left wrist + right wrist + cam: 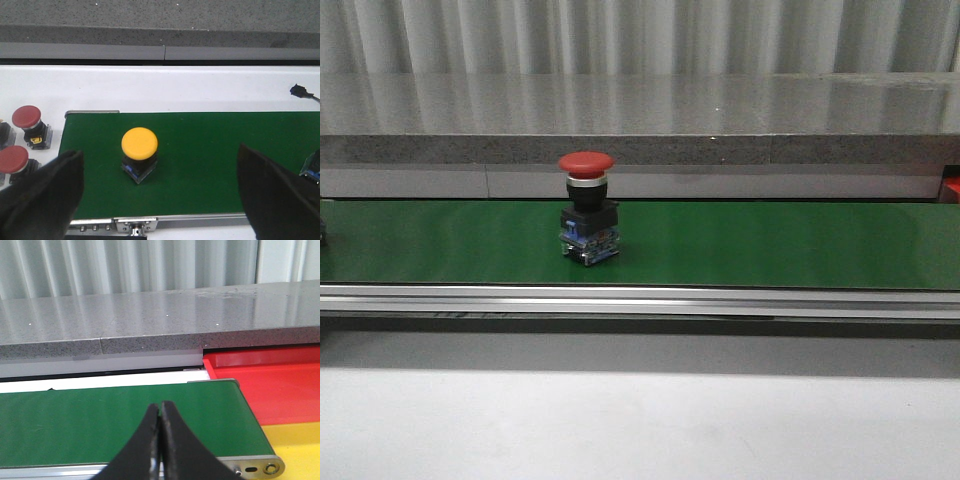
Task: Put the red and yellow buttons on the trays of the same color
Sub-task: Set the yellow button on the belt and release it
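Note:
A red button (587, 215) stands upright on the green belt (770, 245) in the front view, and neither gripper shows there. In the left wrist view a yellow button (139, 145) stands on the belt (210, 160). My left gripper (160, 154) is open above it, with its dark fingers (47, 192) wide apart on either side and touching nothing. My right gripper (160, 406) is shut and empty over the belt's end. Beyond that end lie the red tray (270, 385) and the yellow tray (297, 440).
Two more red buttons (26, 118) (12, 160) stand on the white table off the belt's end. Another button's base (312, 169) shows at the frame's edge. A black connector (298, 91) lies on the table. A grey stone ledge (640, 110) runs behind the belt.

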Action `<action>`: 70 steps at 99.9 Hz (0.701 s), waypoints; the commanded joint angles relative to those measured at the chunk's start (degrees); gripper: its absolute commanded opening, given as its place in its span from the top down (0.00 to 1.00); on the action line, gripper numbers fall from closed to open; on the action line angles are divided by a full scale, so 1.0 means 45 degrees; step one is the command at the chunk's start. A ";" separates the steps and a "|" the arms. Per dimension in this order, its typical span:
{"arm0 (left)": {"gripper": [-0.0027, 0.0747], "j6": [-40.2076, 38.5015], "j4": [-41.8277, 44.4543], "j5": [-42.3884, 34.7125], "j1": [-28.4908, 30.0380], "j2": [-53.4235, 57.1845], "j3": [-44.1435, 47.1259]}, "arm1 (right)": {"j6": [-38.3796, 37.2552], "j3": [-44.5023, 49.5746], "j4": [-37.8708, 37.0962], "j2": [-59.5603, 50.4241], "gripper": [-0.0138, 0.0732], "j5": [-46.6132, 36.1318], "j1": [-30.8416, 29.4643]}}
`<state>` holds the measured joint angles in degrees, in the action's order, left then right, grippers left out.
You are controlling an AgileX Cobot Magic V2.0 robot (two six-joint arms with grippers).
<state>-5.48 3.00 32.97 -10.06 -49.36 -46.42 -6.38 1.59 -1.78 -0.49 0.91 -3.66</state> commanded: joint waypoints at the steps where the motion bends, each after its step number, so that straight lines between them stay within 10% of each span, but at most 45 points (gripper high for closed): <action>1: 0.25 -0.0205 -0.0001 -0.1469 -0.0029 0.1131 0.0754 | 0.0024 -0.0251 -0.0131 -0.0229 0.92 -0.1179 -0.0004; 34: 1.00 -0.0526 0.0092 -0.2257 -0.0029 0.3821 0.3725 | 0.0024 -0.0801 -0.0083 -0.0164 0.92 -0.1042 -0.0004; 70: 0.99 -0.0526 0.0092 -0.2270 -0.0029 0.3911 0.3812 | 0.0140 -0.7081 0.1719 0.3625 0.92 0.6854 -0.0004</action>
<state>-7.24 3.33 27.56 -10.06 -31.77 -27.85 -6.38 -21.64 4.90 9.18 25.22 -3.66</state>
